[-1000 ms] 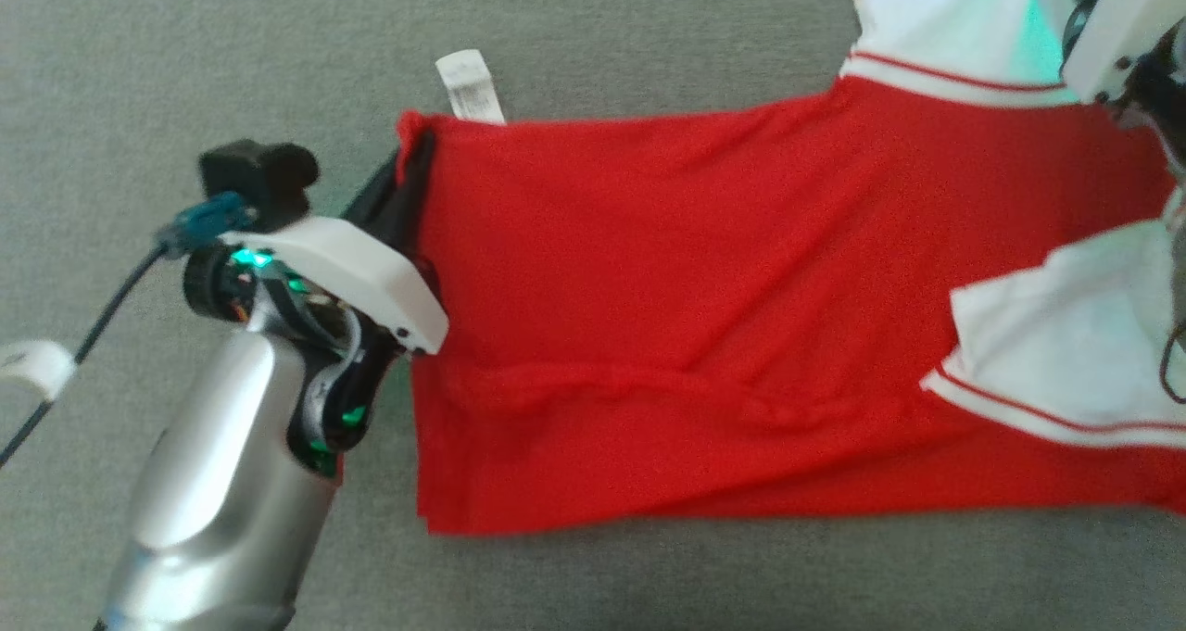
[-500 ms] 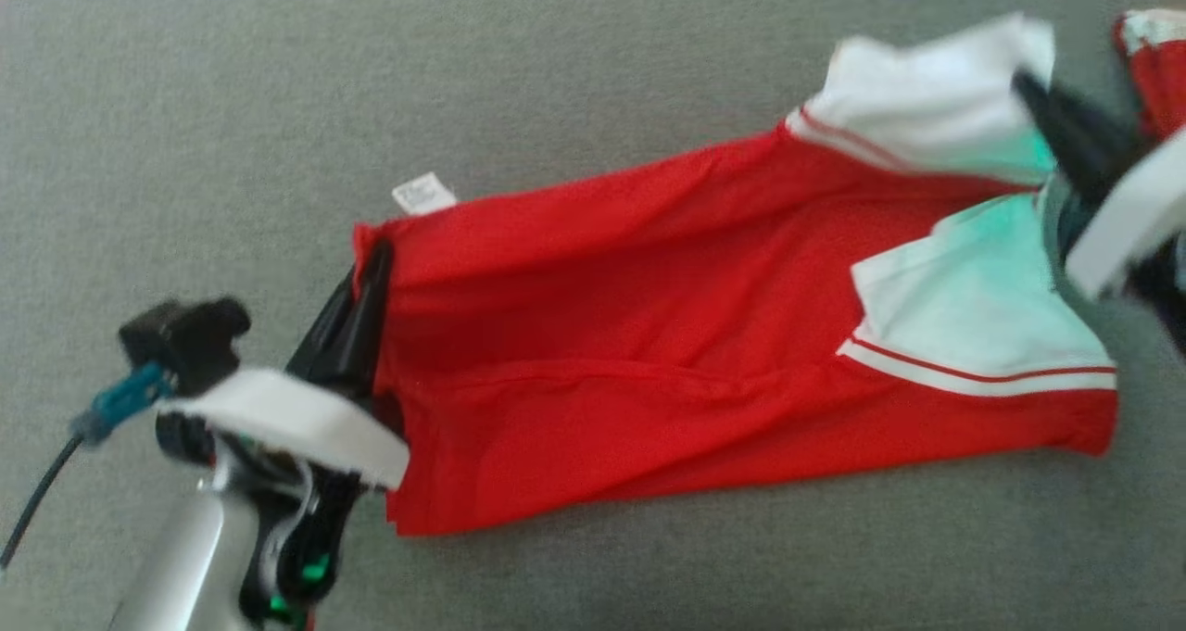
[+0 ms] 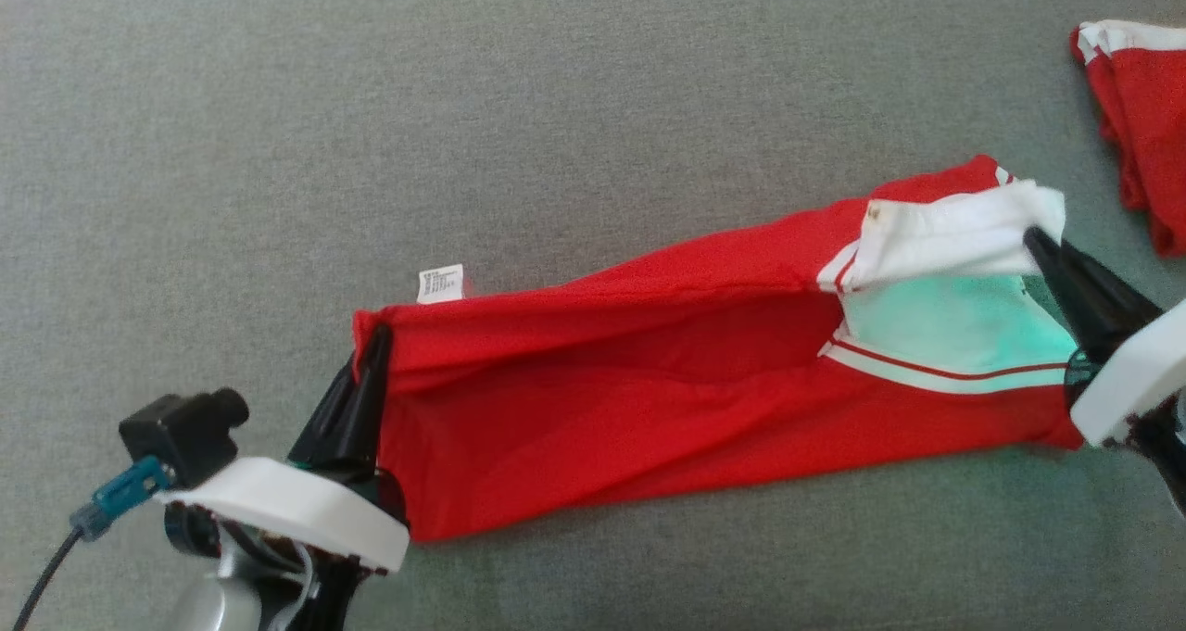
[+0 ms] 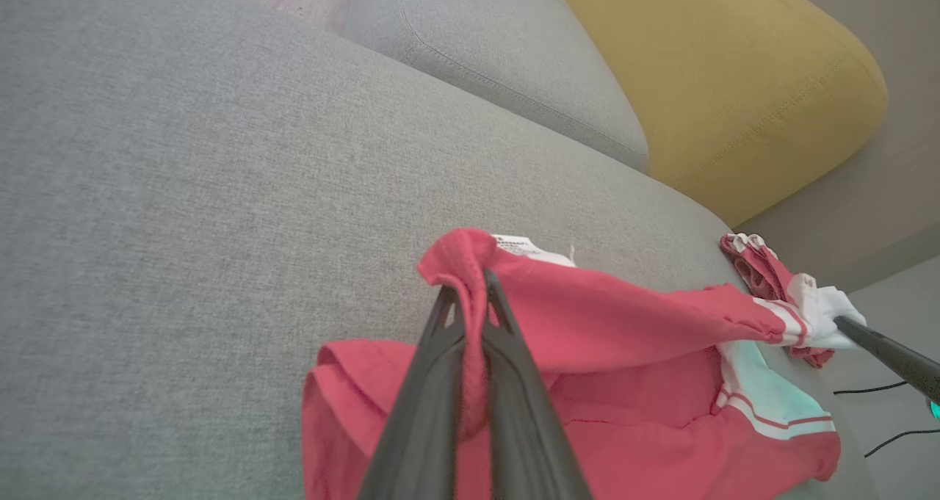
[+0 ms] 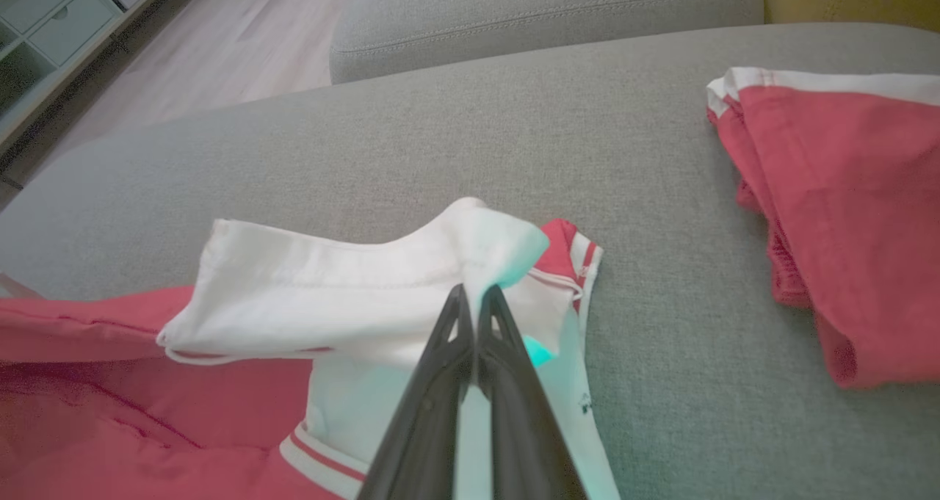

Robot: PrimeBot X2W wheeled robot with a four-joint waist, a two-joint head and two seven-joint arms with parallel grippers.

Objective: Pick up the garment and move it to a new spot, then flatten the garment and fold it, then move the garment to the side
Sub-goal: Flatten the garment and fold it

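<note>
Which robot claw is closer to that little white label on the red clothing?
Left. The left gripper clamps the edge of the garment beside the label; the right gripper clamps its white part at the opposite end.

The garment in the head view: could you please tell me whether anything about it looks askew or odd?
Yes. The garment stretches slantwise between the left gripper and right gripper, creased lengthwise, not flat. Its label pokes out at the left end, and the white band at the right end is folded over.
</note>
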